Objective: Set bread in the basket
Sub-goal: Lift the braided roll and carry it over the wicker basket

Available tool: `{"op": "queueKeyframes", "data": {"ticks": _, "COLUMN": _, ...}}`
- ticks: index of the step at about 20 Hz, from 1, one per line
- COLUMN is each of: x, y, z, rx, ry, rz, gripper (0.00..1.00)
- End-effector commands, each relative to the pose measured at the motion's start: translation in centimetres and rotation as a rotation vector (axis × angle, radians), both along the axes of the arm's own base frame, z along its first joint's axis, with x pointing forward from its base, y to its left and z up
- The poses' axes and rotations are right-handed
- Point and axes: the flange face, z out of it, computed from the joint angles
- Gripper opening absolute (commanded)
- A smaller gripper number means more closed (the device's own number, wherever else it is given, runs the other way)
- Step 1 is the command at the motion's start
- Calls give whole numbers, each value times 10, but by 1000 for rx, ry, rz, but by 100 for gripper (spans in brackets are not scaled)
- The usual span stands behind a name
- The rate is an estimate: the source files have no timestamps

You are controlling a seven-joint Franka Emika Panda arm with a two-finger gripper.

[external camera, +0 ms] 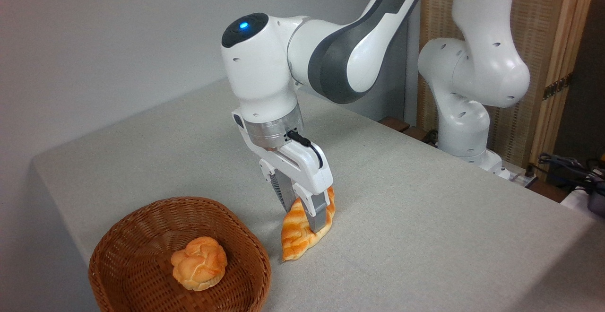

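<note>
Plain grey wall (pixel 94 42) behind grey-clothed table (pixel 425 217); woven screen (pixel 543 28) at right.

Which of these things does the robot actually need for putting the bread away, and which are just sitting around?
Part of the job:
- the bread, held between the fingers of the gripper
- the basket

Just lying about:
- the round bun, already in the basket
- the cables at the table's far right

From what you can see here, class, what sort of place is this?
Probably a robotics lab or test room: a white robot arm bolted beside a cloth-covered table, loose cables at the edge, and bread with a basket set out as props.
</note>
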Motion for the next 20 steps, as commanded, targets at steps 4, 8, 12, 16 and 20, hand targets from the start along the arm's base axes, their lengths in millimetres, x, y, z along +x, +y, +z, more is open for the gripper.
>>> {"op": "queueKeyframes", "data": {"ticks": 4, "x": -3, "y": 1, "z": -5, "rx": 5, "ry": 10, "rz": -25, "gripper": 42}}
{"op": "queueKeyframes", "data": {"ticks": 8, "x": -4, "y": 0, "z": -3, "rx": 5, "ry": 10, "rz": -26, "gripper": 42}}
{"op": "queueKeyframes", "data": {"ticks": 12, "x": -4, "y": 1, "z": 5, "rx": 3, "ry": -1, "rz": -24, "gripper": 42}}
{"op": "queueKeyframes", "data": {"ticks": 16, "x": 1, "y": -12, "z": 40, "rx": -7, "ry": -73, "rz": -34, "gripper": 42}}
{"op": "queueKeyframes", "data": {"ticks": 20, "x": 5, "y": -31, "z": 56, "rx": -9, "ry": -107, "rz": -64, "gripper": 42}}
